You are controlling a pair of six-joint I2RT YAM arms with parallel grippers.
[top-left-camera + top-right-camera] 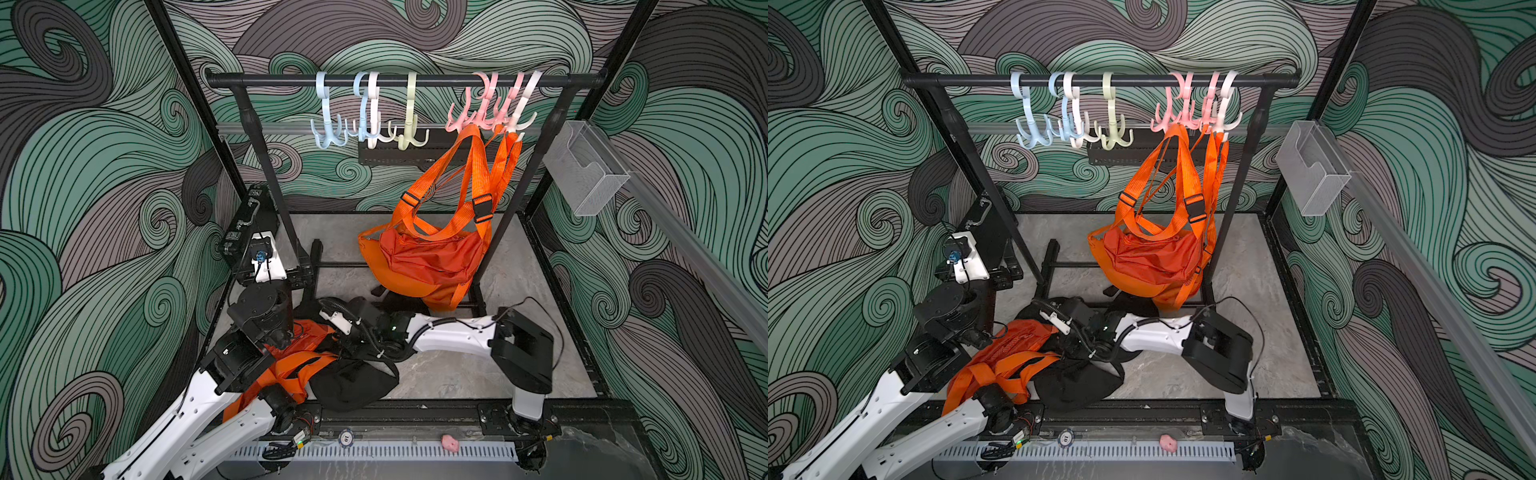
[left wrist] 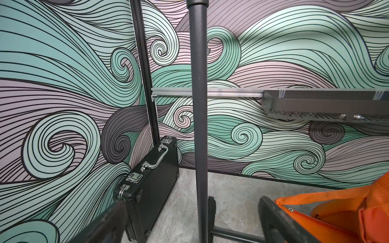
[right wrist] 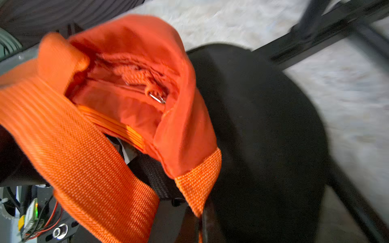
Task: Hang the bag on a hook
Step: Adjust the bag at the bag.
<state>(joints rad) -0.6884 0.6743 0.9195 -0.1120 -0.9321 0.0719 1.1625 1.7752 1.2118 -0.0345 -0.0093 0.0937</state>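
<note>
Right gripper (image 3: 201, 229) is clamped on the strap (image 3: 197, 185) of the floor-lying orange bag (image 1: 1017, 338). Free hooks (image 1: 411, 139) hang above and beyond it. Left gripper (image 2: 191, 208) gapes wide, empty.

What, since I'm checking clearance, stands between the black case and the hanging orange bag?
The rack's upright post stands between them, rising from the floor; the left wrist view shows it most clearly.
</note>
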